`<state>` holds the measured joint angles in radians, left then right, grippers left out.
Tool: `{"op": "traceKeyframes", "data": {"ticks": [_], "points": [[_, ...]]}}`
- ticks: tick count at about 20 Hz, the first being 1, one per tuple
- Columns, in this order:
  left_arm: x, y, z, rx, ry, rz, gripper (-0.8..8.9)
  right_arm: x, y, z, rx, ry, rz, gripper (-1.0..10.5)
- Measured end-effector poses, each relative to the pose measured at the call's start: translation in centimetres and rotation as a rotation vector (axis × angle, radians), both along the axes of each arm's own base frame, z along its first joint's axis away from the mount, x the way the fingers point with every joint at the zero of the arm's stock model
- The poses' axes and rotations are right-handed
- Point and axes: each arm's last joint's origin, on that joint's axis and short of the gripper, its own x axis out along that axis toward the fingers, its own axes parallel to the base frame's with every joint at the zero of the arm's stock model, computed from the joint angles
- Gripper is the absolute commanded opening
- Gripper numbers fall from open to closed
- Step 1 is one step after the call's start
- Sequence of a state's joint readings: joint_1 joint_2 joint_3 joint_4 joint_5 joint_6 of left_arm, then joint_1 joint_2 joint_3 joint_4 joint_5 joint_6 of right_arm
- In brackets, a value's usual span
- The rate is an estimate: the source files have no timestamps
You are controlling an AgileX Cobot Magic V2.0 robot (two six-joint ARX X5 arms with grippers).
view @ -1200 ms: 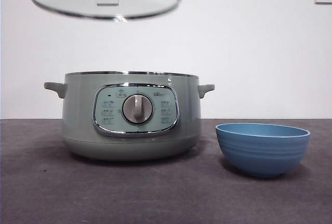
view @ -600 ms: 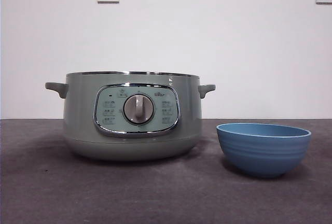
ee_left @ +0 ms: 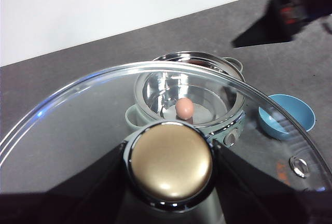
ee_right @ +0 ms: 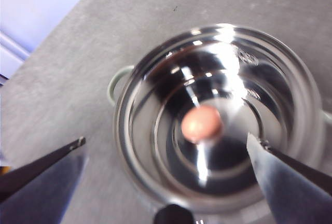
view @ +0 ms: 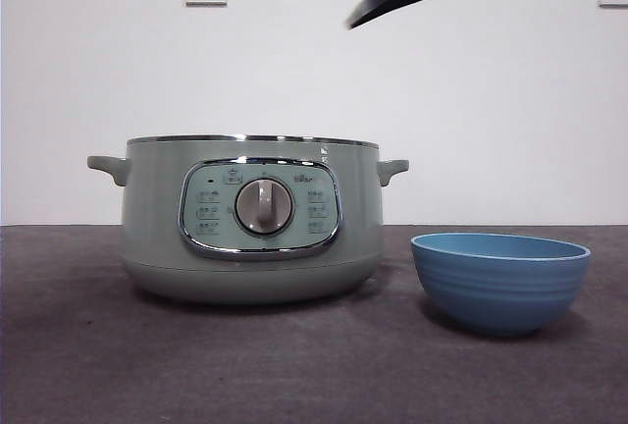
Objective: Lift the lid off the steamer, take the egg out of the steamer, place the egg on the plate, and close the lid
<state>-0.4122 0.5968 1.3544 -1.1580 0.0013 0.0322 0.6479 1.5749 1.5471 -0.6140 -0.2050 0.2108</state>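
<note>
Steamer [view: 250, 218]: stood open on the dark table [view: 78, 365], its polished inner pan exposed in both wrist views.
Lid [ee_left: 67, 130]: held well above and to one side of the pot, out of the front view; the pot is seen through its glass from the left wrist.
Plate [view: 500, 282]: a blue bowl set just beside the pot, apart from it, with nothing seen inside.
Left gripper [ee_left: 170, 182]: closed around the lid's knob [ee_left: 170, 163], a jaw pressed to each side.
Right gripper [ee_right: 166, 146]: spread wide with nothing in its grasp, poised high over the open pot; in the front view only its dark tips show near the top edge.
Egg [ee_right: 201, 123]: lying at the centre of the pan floor, framed between the right jaws.
Risk: the egg is judged likely to be rolled across the slick metal if one jaw lands first; cracking is feared from too hard a squeeze, and slipping from too light a one.
</note>
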Motion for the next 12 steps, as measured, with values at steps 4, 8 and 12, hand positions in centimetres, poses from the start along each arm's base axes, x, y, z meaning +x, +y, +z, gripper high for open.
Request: {"op": "traceKeyframes", "data": {"ticks": [4,8,12], "points": [[-0.4,0.2,0.0,-0.005,-0.011,-0.001,-0.08,2.8,3.9,-2.5,-0.048,0.039,0.016,5.3],[-0.5,0.2,-0.1,0.000,0.001,0.000,-0.09,5.3,6.0,-6.4,-0.106,0.086,0.001,5.4],[-0.5,0.2,-0.1,0.000,0.002,-0.001,-0.09,6.5,6.9,-8.9,-0.135,0.094,-0.018,5.4]]}}
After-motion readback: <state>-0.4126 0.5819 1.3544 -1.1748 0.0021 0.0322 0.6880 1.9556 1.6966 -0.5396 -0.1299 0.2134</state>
